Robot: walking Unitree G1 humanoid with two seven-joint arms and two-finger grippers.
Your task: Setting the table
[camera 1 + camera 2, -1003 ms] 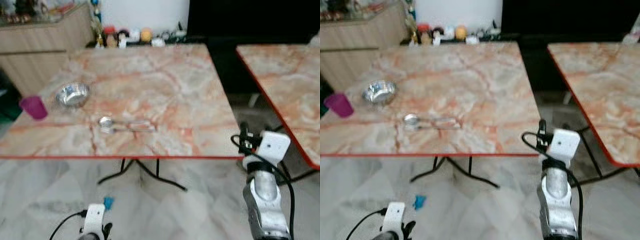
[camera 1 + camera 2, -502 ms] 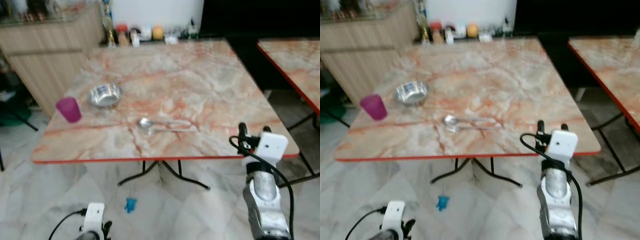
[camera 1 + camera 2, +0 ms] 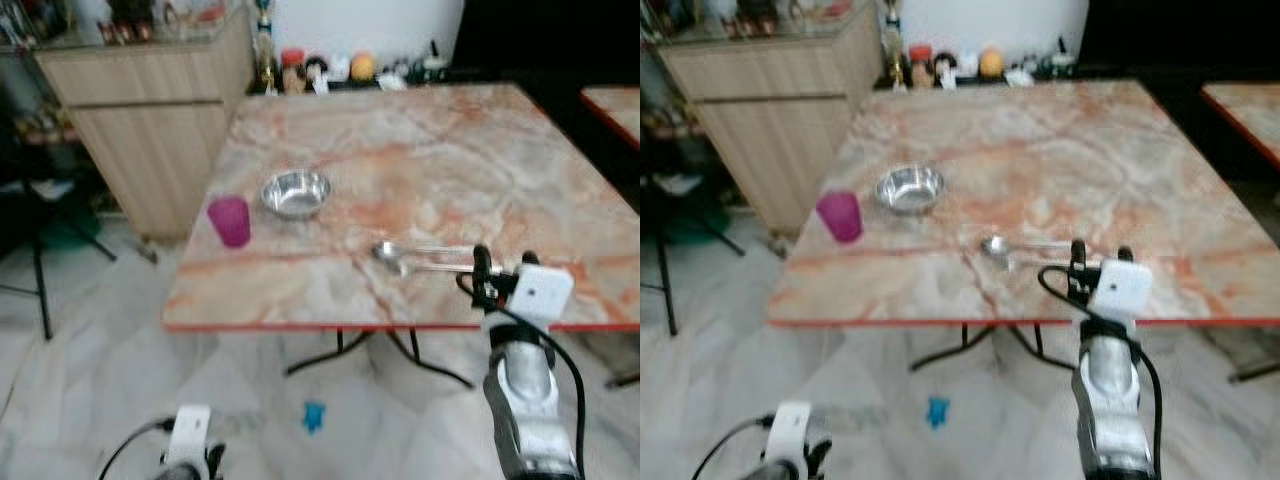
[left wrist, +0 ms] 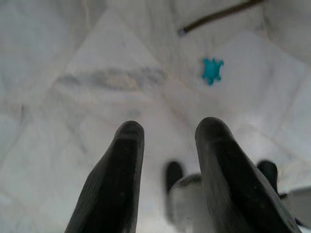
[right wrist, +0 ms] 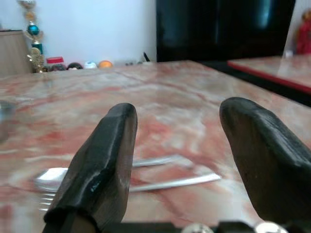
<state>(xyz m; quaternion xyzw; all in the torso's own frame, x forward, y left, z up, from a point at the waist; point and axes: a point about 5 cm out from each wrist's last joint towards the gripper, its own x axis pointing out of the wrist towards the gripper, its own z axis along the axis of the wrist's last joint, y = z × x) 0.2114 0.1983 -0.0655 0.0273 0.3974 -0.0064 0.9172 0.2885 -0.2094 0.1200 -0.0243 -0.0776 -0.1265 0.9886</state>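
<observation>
Progress check: judging by the layout, setting is barely started. Nothing is being carried.

Right gripper [image 5: 175,160] is hovering at the near edge of the marble table [image 3: 420,140], fingers [image 5: 99,165] spread wide apart, empty. It's pointing across the tabletop, with the spoon [image 5: 58,177] and fork [image 5: 170,183] lying side by side just ahead of the fingertips, roughly between the two fingers' lines. In the head view the same pair sits just beyond the gripper [image 3: 485,275], not touching it.

Further off from that gripper, toward the robot's left and deeper on the table: steel bowl [image 3: 296,193], and beside it, nearer the table's left edge, the purple cup [image 3: 230,221]. The two are near each other, not touching. Both are well apart from the cutlery.

So all four pieces are on the table but are looking loosely scattered, not arranged as a place setting: bowl and cup are grouped at one side, cutlery separately near the front edge. My read: what's left is pulling these together, likely cutlery first since it's lined up with the open fingers.

Left gripper [image 4: 167,141] is hanging idle low over the marble floor [image 4: 73,58], fingers parted, holding nothing. A small blue scrap [image 4: 212,70] is lying on the floor ahead of it.

Head views are slightly blurred.
</observation>
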